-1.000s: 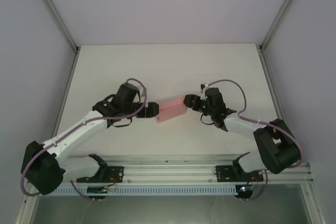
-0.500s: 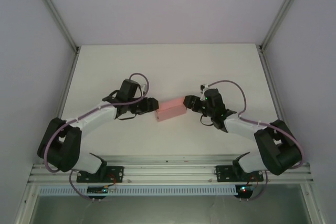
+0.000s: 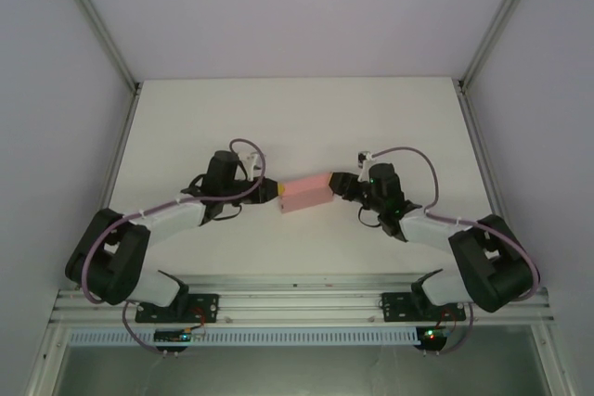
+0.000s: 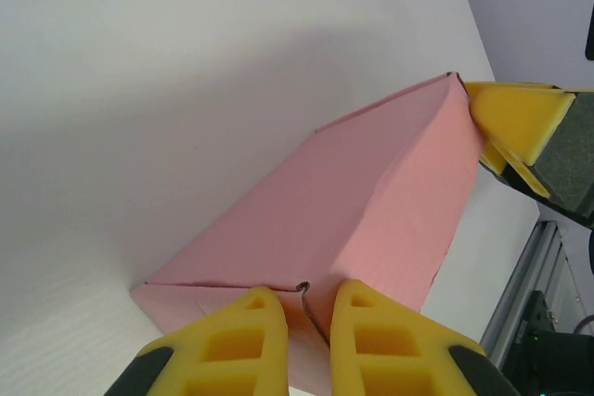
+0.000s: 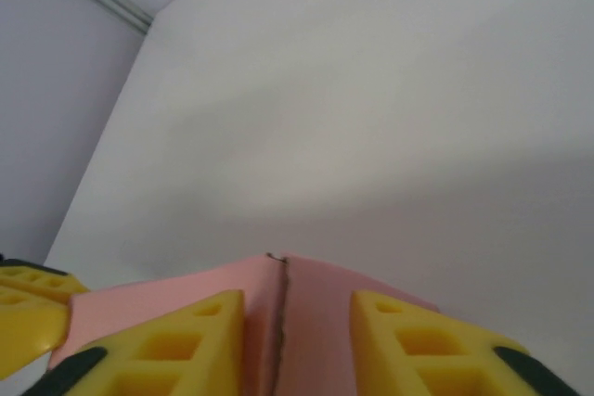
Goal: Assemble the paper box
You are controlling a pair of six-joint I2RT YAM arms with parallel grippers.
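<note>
Top external view: my two arms reach in from both sides and meet at the paper box point(image 3: 306, 193); it is near the middle of the white counter point(image 3: 297, 108)
Paper box: pink and folded up into a small long box; it lies slanted, with its right end a bit farther from my bases than its left end
Left claw: my left claw point(image 3: 276, 190) is at the left end of the box; in the left wrist view its two yellow fingers point(image 4: 255, 336) are almost together; a thin edge of pink card is pinched between them, so this claw is closed on the box
Right claw: my right claw point(image 3: 337, 183) is at the right end of the box; in the right wrist view its yellow fingers point(image 5: 200, 340) sit one on each side of that end; pink card fills the gap, this claw is still closing on the box
Seam: a thin dark line runs down the box end, right between my right fingers
Far end in the left wrist view: the yellow pads of my right claw touch the far tip of the box
Under the box: a soft grey shadow lies on the counter beside it; I cannot tell if the box rests on the counter or hangs just above it
Rail: a metal rail point(image 3: 297, 299) runs along the near edge, where my bases are bolted
</note>
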